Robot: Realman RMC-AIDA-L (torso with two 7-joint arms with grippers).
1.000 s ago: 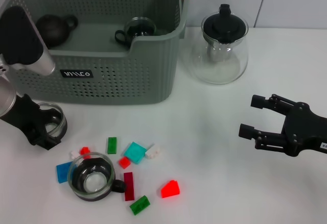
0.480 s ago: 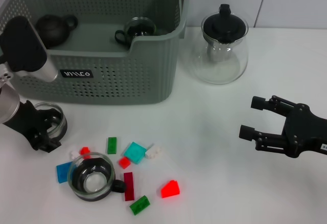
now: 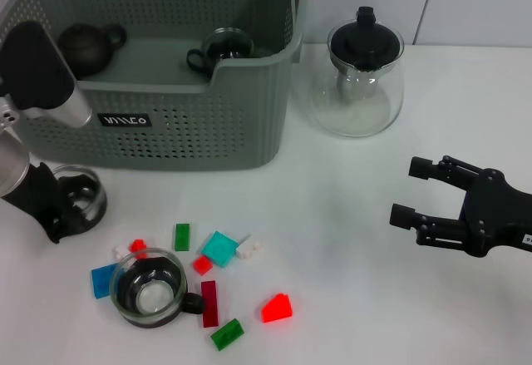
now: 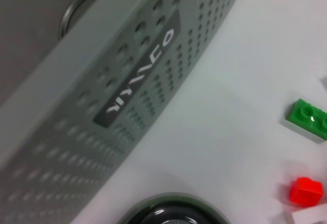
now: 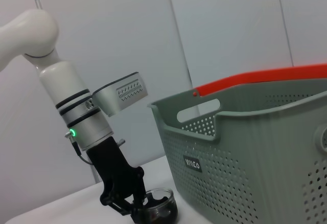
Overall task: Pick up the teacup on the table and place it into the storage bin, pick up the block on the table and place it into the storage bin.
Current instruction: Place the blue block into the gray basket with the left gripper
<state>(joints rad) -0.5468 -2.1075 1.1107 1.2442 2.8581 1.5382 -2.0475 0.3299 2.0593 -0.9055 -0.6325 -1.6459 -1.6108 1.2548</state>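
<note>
Teacups number three: one glass cup (image 3: pixel 81 196) on the table (image 3: pixel 349 240) between the left gripper (image 3: pixel 65 207)'s closing fingers, a second black-handled one (image 3: pixel 151 288) standing just past them among the blocks, and a third (image 3: pixel 223 46) inside the storage bin (image 3: pixel 179 120). That perforated grey-green basket also holds a dark round teapot (image 3: pixel 87 45). About ten small plastic blocks (image 3: pixel 220 249) lie scattered, red, green, blue, teal and white. Well off, the right gripper (image 3: pixel 411 192) hovers with fingers spread, a glass teapot (image 3: pixel 359 78) beyond them.

Table (image 3: pixel 349 240): bin (image 3: pixel 199 132), teapot (image 3: pixel 364 82), teacups (image 3: pixel 151 288), blocks (image 3: pixel 221 249).
</note>
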